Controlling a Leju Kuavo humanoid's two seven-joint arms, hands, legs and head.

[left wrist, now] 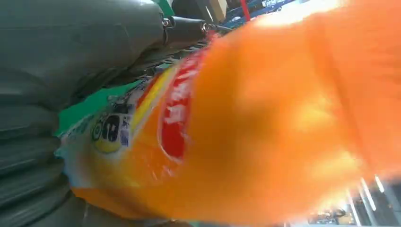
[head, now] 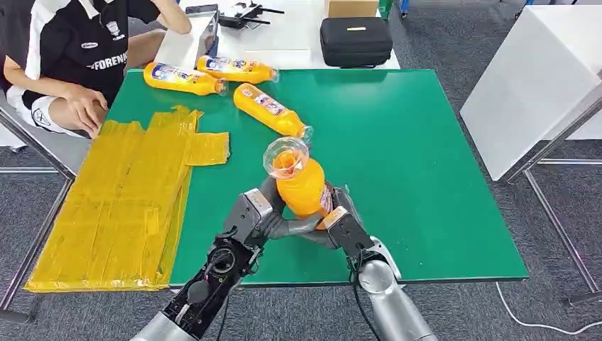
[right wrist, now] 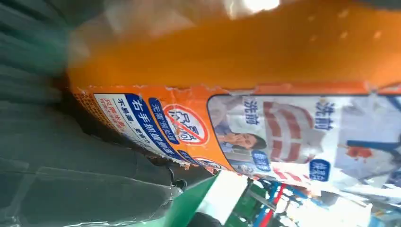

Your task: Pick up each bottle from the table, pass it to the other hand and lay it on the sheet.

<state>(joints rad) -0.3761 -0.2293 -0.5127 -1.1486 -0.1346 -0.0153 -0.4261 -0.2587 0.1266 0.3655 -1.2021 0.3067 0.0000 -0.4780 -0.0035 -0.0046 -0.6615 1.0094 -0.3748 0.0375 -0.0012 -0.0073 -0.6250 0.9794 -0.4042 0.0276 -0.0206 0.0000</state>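
one bottle [head: 302,186] is gripped upright by both the left hand [head: 257,214] and right hand [head: 342,224], while three bottles [head: 271,109] are left lying on the table [head: 426,156].

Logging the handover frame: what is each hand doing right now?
Left hand: holding the bottle.
Right hand: holding the same bottle from the other side.

sheet [head: 121,206] on table [head: 426,177] left | three bottles [head: 271,110] behind | held bottle [head: 302,186] front-centre
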